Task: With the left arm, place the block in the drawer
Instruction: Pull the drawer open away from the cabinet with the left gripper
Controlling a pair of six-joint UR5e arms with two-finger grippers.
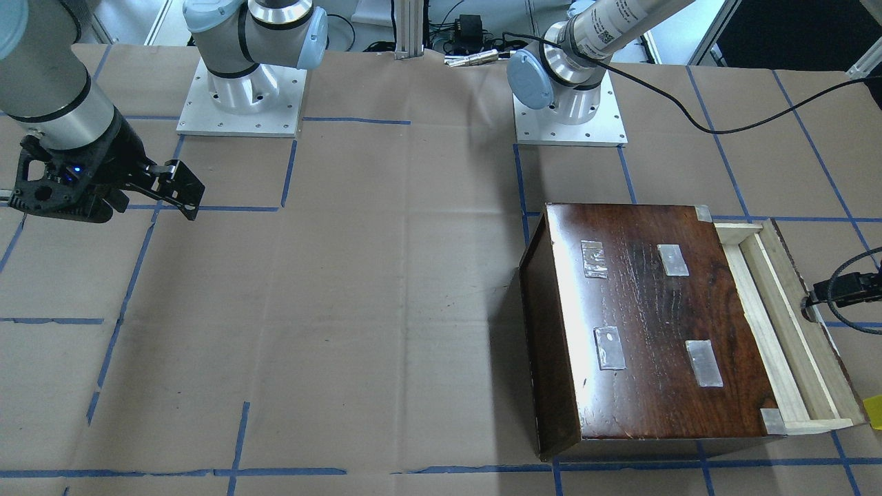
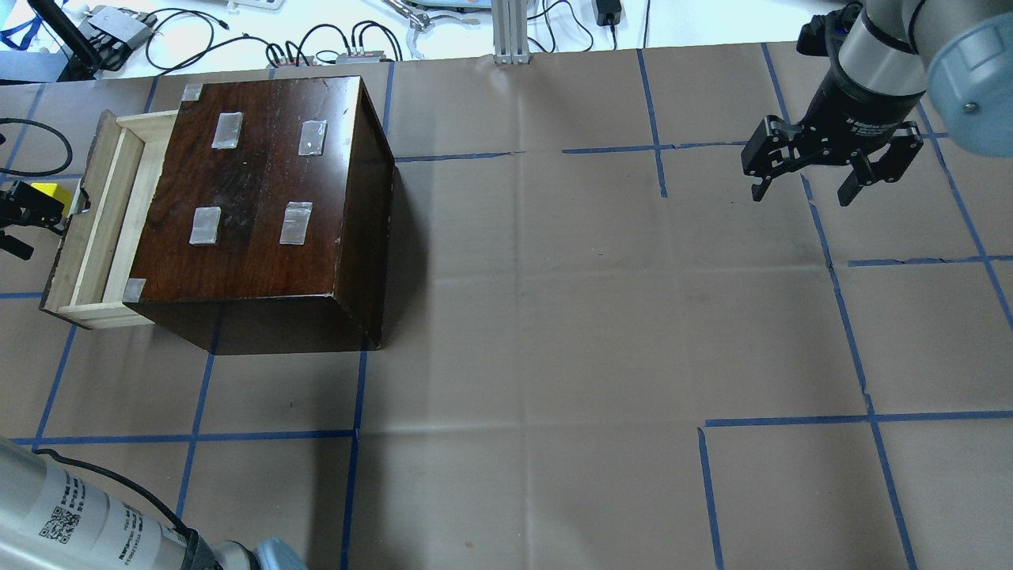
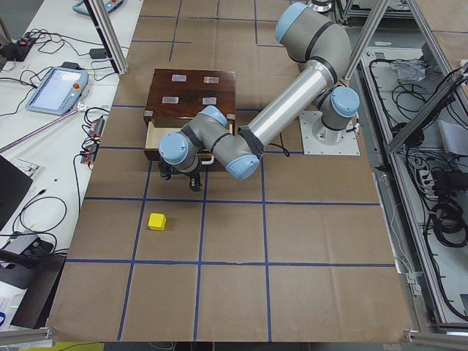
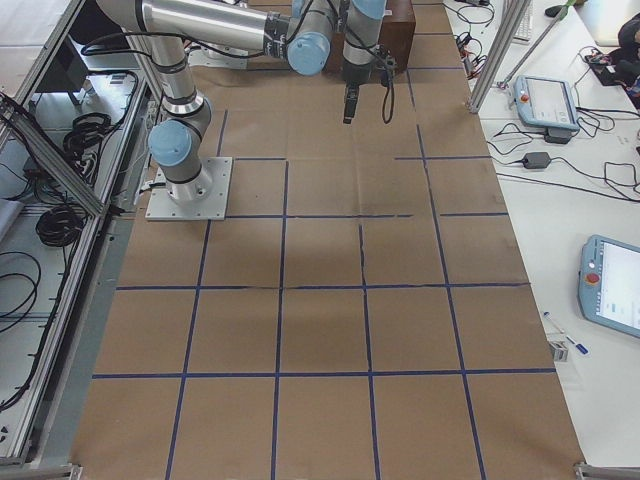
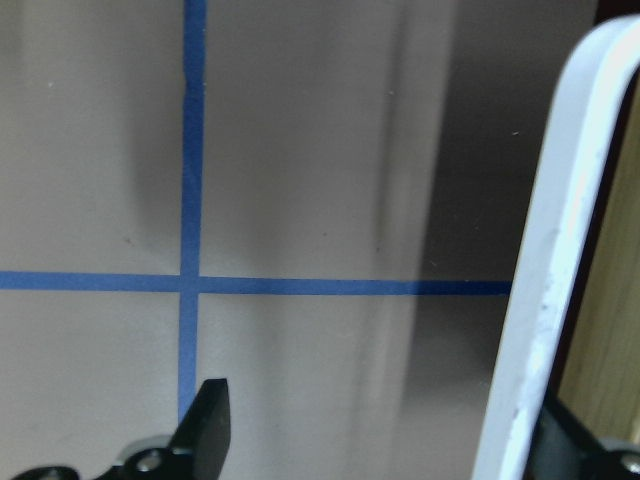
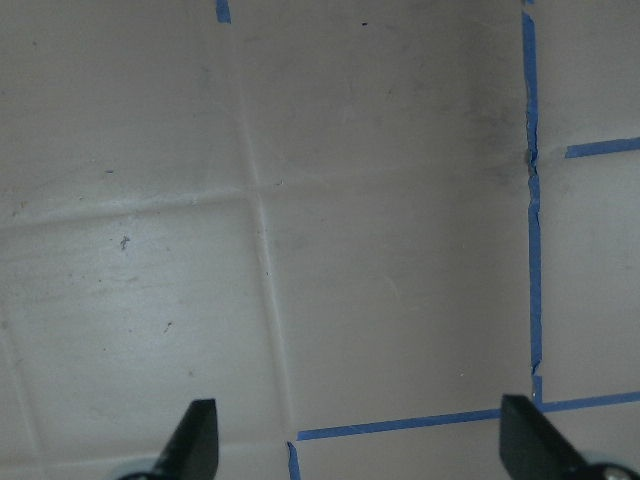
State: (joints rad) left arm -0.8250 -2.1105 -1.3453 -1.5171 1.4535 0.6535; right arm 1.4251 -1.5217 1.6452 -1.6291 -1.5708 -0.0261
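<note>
- The bench (image 2: 554,317) is all brown paper with a blue tape grid on it.
- The left arm (image 3: 292,110) dips low at the drawer front on the left end. Its jaws are spread wide with nothing gripped, and the white handle (image 5: 540,250) sits between them, close to one finger.
- The glossy dark box (image 2: 261,190) sits on the left half, tape patches on top.
- The right arm (image 2: 870,79) hangs over the far right, jaws wide apart and empty.
- The drawer (image 2: 111,214) sticks partway out of the box's left side.
- The block (image 3: 156,221) is on the bench left of the drawer front, clear of it and not inside.
</note>
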